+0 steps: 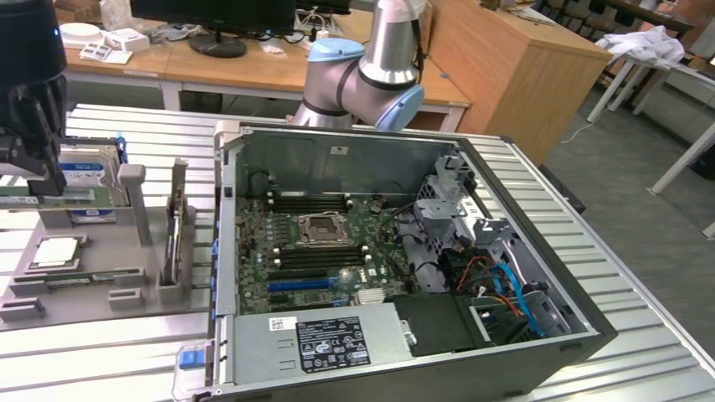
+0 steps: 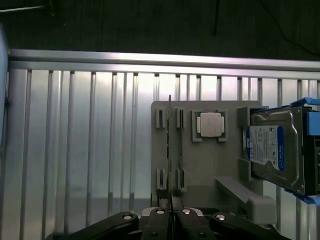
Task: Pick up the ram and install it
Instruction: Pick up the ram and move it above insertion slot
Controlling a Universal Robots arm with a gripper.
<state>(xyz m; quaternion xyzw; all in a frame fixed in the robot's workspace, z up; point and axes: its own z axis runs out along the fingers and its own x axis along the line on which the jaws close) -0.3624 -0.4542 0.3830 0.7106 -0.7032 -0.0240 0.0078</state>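
Note:
In the wrist view the ram (image 2: pixel 170 150) appears edge-on as a thin green stick, and my gripper (image 2: pixel 171 212) is shut on its near end. It hangs over the slotted posts of the grey holder tray (image 2: pixel 200 160). In the exterior view my gripper (image 1: pixel 47 186) is at the far left above that tray (image 1: pixel 112 251), with the ram (image 1: pixel 84 199) level between the fingers and well above the posts. The open computer case (image 1: pixel 229 251) lies to the exterior view's right, and its motherboard (image 1: pixel 324 243) shows black memory slots (image 1: pixel 307 203).
The tray also carries a hard drive (image 1: pixel 90 176), a processor (image 1: pixel 54 251) and an expansion card (image 1: pixel 177 226) standing on edge. The arm's elbow (image 1: pixel 363 79) rises behind the case. A ribbed metal table (image 1: pixel 134 352) carries everything.

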